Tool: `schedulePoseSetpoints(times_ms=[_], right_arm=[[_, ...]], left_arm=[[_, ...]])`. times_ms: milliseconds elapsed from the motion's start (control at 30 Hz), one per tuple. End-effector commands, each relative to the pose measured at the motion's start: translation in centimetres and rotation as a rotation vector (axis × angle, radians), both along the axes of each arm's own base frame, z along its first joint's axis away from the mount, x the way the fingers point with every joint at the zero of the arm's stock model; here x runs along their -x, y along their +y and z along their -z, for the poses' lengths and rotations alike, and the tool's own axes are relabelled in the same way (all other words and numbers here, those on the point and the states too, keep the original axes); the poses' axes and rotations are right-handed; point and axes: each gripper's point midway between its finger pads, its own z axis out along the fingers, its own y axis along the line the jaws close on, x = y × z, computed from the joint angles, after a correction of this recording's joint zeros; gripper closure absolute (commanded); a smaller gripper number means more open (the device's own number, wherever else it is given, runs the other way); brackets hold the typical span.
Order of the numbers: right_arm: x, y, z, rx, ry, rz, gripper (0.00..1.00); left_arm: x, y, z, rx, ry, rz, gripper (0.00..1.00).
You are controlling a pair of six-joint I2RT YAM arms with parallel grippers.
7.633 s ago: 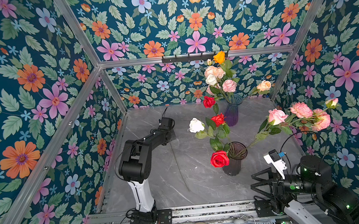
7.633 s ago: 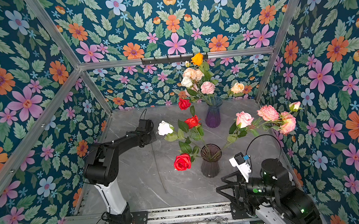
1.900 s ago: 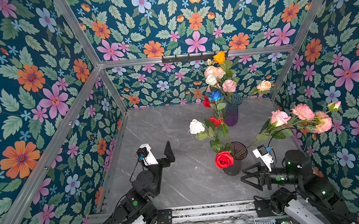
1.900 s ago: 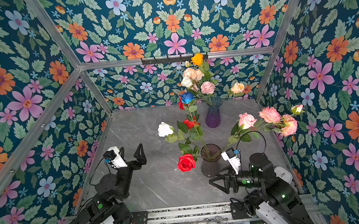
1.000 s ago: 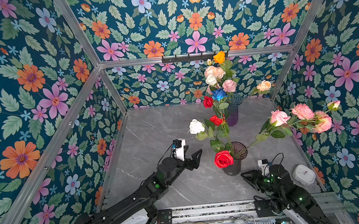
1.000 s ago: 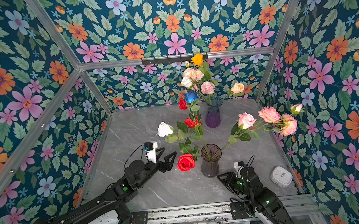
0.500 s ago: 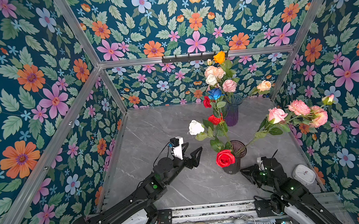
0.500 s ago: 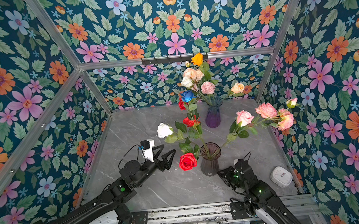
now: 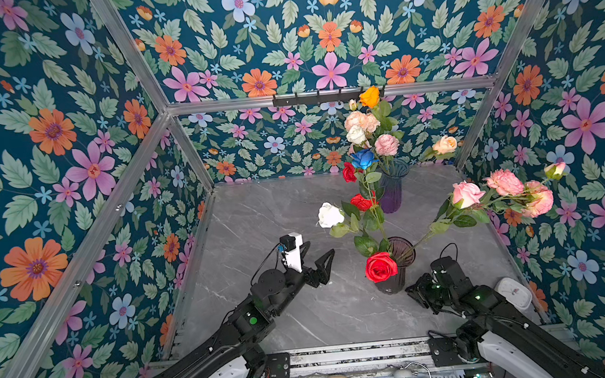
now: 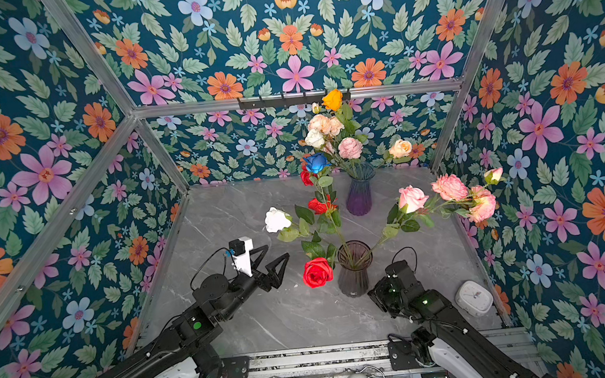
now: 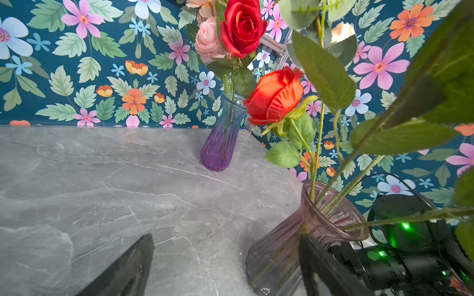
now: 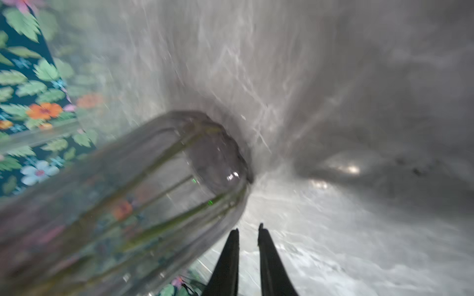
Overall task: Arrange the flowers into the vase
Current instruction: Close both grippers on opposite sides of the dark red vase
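Inside floral-papered walls [image 9: 332, 71], long-stemmed flowers [image 9: 380, 267] stand in a smoky ribbed glass vase [image 9: 395, 285] and a purple glass vase [image 9: 393, 193] on the grey marble desk [image 9: 259, 220]. Left tool [image 9: 317, 250] spread wide, empty; right tool [image 12: 247, 228] nearly pressed together, empty, beside the smoky vase.

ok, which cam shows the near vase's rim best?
Left wrist: the near vase is close up, its rim sharp, with stems entering it. In both top views it is small and seen from above. Right wrist shows only its blurred lower body.
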Motion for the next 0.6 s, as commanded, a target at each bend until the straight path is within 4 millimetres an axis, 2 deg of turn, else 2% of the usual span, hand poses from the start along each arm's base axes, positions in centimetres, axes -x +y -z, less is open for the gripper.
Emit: schedulePoseSetpoints(times_ms=[0,267,567], right_arm=[[-1.3,0.7,-0.3,-0.077,-0.025,0.011,0.81],[-3.3,1.7,-1.0,-0.117,-0.076,-0.020,0.81],[-5.0,3.2,-0.5,-0.174,-0.058,-0.040,0.81]], left_arm=[[-0.1,0.3,-0.1,-0.020,-0.014,-0.010,0.10],[-0.1,0.4,-0.3,-0.039,-0.026,-0.011,0.09],[-0.3,0.3,-0.1,-0.046,-0.022,-0.009,0.09]])
